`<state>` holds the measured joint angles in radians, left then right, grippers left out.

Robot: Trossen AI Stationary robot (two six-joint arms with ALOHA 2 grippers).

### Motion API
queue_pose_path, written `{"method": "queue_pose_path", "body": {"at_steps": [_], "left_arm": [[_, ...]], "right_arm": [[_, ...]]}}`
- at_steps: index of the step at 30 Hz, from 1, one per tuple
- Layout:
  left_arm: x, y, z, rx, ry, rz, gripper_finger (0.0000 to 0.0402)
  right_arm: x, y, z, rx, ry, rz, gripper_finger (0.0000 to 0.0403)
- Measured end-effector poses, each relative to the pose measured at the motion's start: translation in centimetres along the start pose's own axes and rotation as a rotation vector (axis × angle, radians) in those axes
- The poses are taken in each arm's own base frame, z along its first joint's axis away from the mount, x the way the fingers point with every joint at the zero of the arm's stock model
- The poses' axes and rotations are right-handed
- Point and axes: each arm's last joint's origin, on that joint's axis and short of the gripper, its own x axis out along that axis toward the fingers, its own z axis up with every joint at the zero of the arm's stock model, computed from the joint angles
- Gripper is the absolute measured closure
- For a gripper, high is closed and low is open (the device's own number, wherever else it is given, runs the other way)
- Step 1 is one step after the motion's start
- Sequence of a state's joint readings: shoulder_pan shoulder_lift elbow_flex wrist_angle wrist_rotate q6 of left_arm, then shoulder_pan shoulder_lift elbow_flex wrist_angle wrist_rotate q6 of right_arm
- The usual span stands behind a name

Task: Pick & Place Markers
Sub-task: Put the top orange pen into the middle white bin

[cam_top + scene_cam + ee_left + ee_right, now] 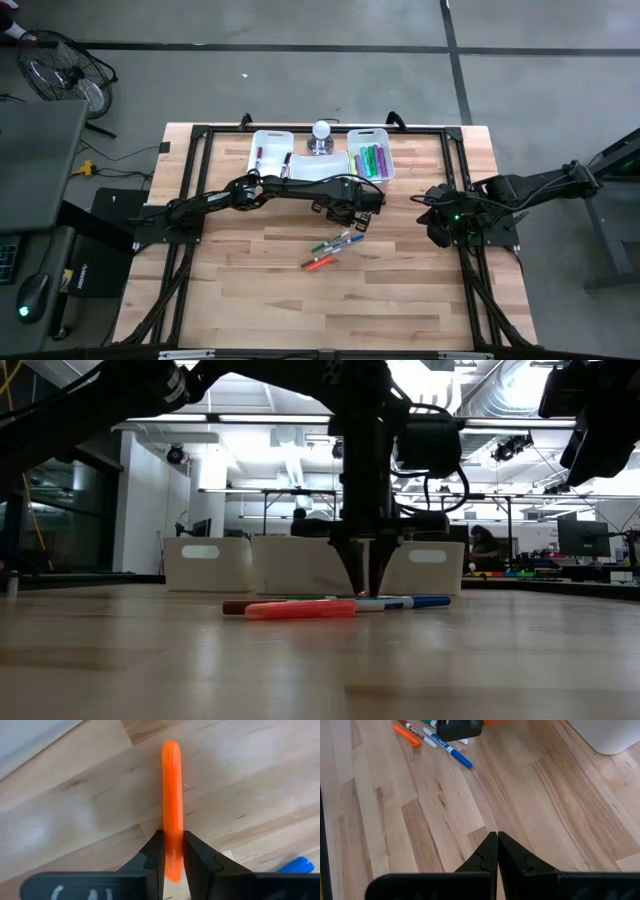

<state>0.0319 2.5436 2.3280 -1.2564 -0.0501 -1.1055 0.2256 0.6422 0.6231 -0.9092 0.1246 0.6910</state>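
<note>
Several markers (pixel 332 250) lie loose on the wooden table near its middle: orange, red, green and blue-capped white ones (pixel 300 609) (pixel 445 742). More markers stand in the right white bin (pixel 371 160). My left gripper (pixel 352 218) (pixel 362 585) (pixel 173 855) points down just beyond the loose group and is shut on an orange marker (pixel 172 795). My right gripper (pixel 440 228) (pixel 497 840) is shut and holds nothing, above bare wood toward the table's right side. My left gripper pinches the orange marker between its two fingers near one end (pixel 173 845), and that short end (pixel 173 875) pokes out behind them. The fingers (pixel 155 852) come from above, pointing down, and lie across the marker. The marker stays level close to the tabletop; lifted or resting, I cannot tell.
Three white bins (pixel 270 150) (pixel 315 168) (pixel 425 565) stand along the far side, with a white ball on a metal base (pixel 321 135) behind them. A black frame (pixel 200 135) borders the table. A blue marker (pixel 296 865) lies beside the left gripper. Bare wood stretches toward the near edge.
</note>
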Motion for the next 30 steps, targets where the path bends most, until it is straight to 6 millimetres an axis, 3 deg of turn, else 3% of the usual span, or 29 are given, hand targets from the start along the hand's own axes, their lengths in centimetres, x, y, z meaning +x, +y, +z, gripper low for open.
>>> {"method": "queue_pose_path", "body": {"at_steps": [15, 22, 30], "left_arm": [[-1.8, 0.4, -0.8, 0.237, 0.082, 0.01, 0.0355], [-4.7, 1.7, -1.4, 0.329, 0.099, 0.065, 0.0355], [-8.9, 3.5, -0.6, 0.381, 0.01, 0.094, 0.0355]], "right_arm": [[0.0, 0.0, 0.0, -0.001, 0.002, -0.002, 0.0402], [0.0, -0.1, -0.1, -0.002, 0.008, -0.007, 0.0402], [0.0, -0.1, -0.1, -0.001, 0.009, -0.011, 0.0402]]}}
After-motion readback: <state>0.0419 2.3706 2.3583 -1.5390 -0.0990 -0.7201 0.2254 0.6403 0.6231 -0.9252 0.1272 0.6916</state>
